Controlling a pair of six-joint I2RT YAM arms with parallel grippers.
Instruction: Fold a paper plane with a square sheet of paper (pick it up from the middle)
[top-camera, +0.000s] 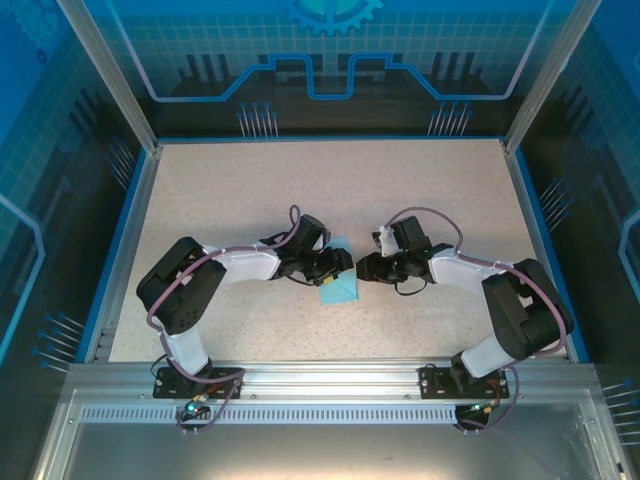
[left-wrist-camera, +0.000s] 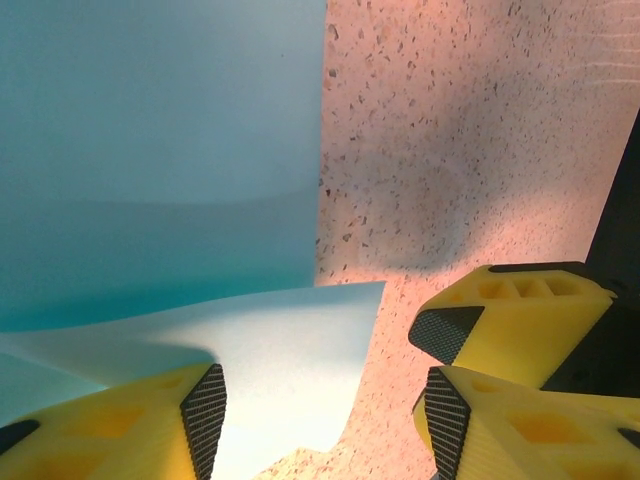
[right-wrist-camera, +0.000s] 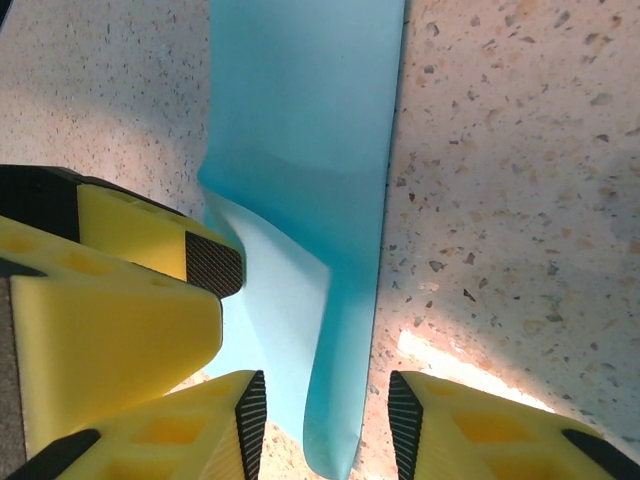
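Speckled beige tabletop (top-camera: 250, 180) bears the light blue square sheet of paper (top-camera: 340, 290), lengthwise near-to-far; left gripper (left-wrist-camera: 318, 420) and right gripper (right-wrist-camera: 325, 420) straddle its raised flap, the left one nearer, jaws apart, gripping nothing.

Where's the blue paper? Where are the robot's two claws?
blue paper (top-camera: 340, 290): top camera, its flat near part.
left gripper (left-wrist-camera: 322, 418): left wrist camera, midway between its fingertips.
right gripper (right-wrist-camera: 327, 420): right wrist camera, midway between its fingertips.
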